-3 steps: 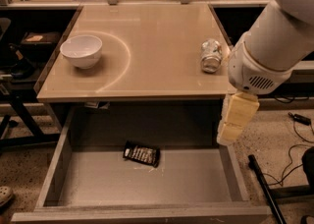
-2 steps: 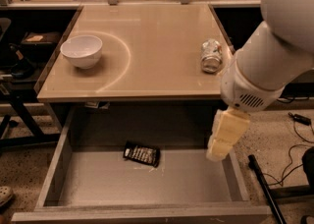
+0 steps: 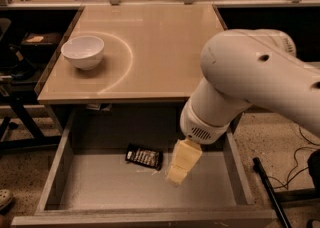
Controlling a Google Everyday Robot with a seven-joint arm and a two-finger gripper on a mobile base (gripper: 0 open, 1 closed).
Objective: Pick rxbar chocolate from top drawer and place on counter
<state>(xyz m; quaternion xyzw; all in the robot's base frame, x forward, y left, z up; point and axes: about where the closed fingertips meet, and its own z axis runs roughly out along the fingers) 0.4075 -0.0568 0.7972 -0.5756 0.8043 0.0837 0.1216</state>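
Observation:
The rxbar chocolate (image 3: 144,156), a flat black wrapper with white lettering, lies on the floor of the open top drawer (image 3: 90,187), toward the back middle. The gripper (image 3: 176,176), cream-coloured at the end of the big white arm, hangs inside the drawer just to the right of the bar, a little above the floor and apart from it. The tan counter (image 3: 150,42) with its pale arc mark lies behind the drawer. The arm hides the counter's right part.
A white bowl (image 3: 83,51) stands on the counter's left side. Dark shelving and a black stand are at the left. A black rod (image 3: 267,187) and cables lie on the floor at the right. Clutter sits behind the counter's far edge.
The arm has swung left and down over the drawer, bringing the gripper close beside the bar. The arm now covers the silver can on the counter's right.

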